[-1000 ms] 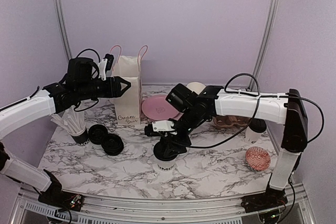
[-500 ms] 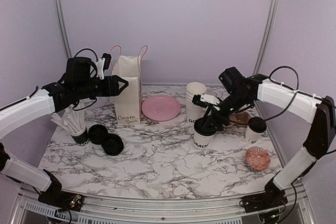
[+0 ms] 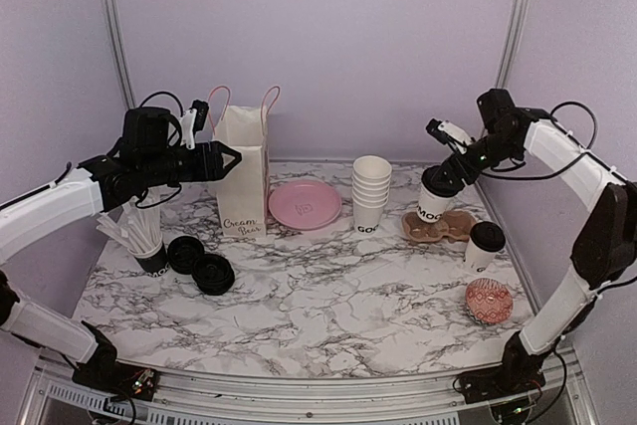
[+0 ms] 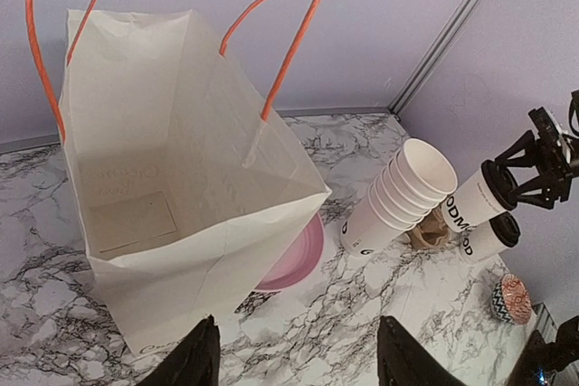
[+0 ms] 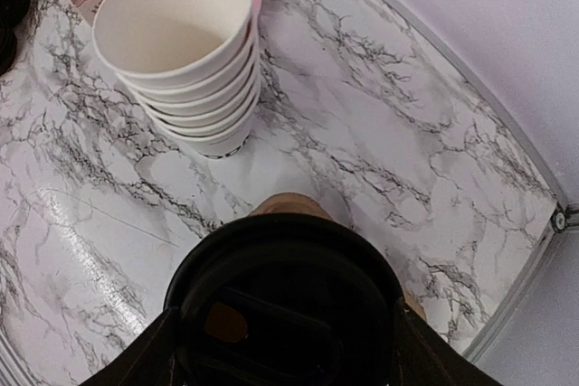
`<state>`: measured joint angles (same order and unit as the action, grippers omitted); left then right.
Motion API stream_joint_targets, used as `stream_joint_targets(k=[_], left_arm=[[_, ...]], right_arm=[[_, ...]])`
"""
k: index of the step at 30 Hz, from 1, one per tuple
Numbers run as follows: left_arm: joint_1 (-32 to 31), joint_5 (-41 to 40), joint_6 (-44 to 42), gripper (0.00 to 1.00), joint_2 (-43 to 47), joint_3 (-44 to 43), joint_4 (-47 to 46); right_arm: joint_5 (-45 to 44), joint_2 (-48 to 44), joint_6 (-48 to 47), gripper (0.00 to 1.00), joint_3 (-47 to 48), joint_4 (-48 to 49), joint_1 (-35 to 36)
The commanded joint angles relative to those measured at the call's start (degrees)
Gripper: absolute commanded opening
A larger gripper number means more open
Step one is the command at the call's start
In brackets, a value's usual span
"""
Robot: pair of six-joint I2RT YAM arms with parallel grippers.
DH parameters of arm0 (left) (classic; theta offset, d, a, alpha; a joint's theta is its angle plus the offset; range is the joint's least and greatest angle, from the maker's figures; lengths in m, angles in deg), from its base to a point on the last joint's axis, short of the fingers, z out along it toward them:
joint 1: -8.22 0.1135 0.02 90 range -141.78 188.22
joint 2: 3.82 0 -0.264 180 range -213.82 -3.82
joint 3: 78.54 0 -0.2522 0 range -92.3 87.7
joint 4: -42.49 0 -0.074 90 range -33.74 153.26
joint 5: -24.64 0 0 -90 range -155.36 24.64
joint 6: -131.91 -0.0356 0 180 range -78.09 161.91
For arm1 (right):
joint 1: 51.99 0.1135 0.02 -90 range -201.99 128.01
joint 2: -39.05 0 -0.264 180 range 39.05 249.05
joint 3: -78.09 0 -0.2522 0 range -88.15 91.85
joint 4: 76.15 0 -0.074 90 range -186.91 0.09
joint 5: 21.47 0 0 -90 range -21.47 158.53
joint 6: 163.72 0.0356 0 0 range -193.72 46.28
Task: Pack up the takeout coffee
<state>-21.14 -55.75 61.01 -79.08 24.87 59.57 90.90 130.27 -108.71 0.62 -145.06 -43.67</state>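
My right gripper (image 3: 447, 177) is shut on the black lid of a white takeout coffee cup (image 3: 432, 204) with black lettering. It holds the cup tilted over the left well of a brown cup carrier (image 3: 448, 229); I cannot tell whether they touch. In the right wrist view the lid (image 5: 285, 314) fills the space between the fingers, with the carrier (image 5: 291, 204) just beyond. A second lidded coffee cup (image 3: 485, 244) stands right of the carrier. My left gripper (image 3: 232, 159) is open and empty at the top edge of the white paper bag (image 3: 243, 181), which stands open (image 4: 172, 178).
A stack of empty white cups (image 3: 370, 191) stands left of the carrier, and a pink plate (image 3: 304, 204) lies beside the bag. A cup of wrapped straws (image 3: 147, 244) and two black lids (image 3: 200, 264) are at the left. A pink patterned object (image 3: 489, 301) lies front right.
My right arm has lifted the lidded cup from the front middle of the table and carried it right and back to above the carrier. The left arm has barely moved.
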Motion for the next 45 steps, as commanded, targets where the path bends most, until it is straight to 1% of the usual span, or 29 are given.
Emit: stream_joint_targets(k=[1, 5, 10, 14, 17, 24, 37, 39, 41, 42, 43, 44, 45], left_arm=[[0.33, 1.10, 0.29, 0.59, 1.09, -1.51, 0.64], [0.36, 1.53, 0.42, 0.59, 1.20, -1.60, 0.64], [0.36, 1.38, -0.05, 0.59, 2.18, -1.69, 0.92], [0.45, 1.01, -0.78, 0.59, 2.67, -1.91, 1.42], [0.45, 1.51, -1.10, 0.59, 2.82, -2.37, 2.07], [0.54, 1.59, -1.34, 0.59, 3.31, -2.47, 2.40], [0.54, 2.44, -1.23, 0.59, 3.37, -2.64, 2.49], [0.53, 2.53, -1.21, 0.59, 3.23, -2.65, 2.56], [0.53, 2.53, -1.24, 0.59, 3.18, -2.65, 2.58], [0.58, 2.52, -1.25, 0.59, 3.14, -2.69, 2.64], [0.54, 2.59, -1.38, 0.59, 3.13, -2.76, 2.75], [0.54, 2.54, -1.42, 0.59, 3.09, -2.82, 2.90], [0.57, 2.60, -1.51, 0.59, 3.04, -2.95, 2.97]], right_arm=[[-3.57, 4.69, 5.03, 0.70, 6.64, 2.39, -2.53], [-8.70, 11.06, 6.96, 0.70, 13.89, 3.10, -3.11], [-8.77, 16.95, 8.09, 0.70, 19.19, 4.78, -3.88], [-9.18, 21.23, 8.26, 0.70, 21.65, 4.88, -3.96], [-9.14, 23.53, 8.32, 0.70, 22.31, 5.39, -4.17], [-9.76, 24.98, 8.76, 0.71, 21.84, 7.42, -4.12], [-6.52, 29.60, 11.39, 0.73, 20.81, 7.08, -4.19], [-6.20, 29.70, 11.74, 0.76, 20.91, 7.21, -4.19], [-6.11, 29.36, 12.06, 0.81, 21.00, 7.25, -4.25], [-6.05, 29.06, 12.26, 0.85, 20.98, 7.30, -4.19], [-5.86, 28.57, 12.55, 0.93, 20.86, 7.38, -4.23], [-5.54, 27.85, 12.80, 0.98, 20.53, 7.54, -4.19], [-5.22, 27.03, 13.24, 0.99, 20.03, 7.91, -4.18]])
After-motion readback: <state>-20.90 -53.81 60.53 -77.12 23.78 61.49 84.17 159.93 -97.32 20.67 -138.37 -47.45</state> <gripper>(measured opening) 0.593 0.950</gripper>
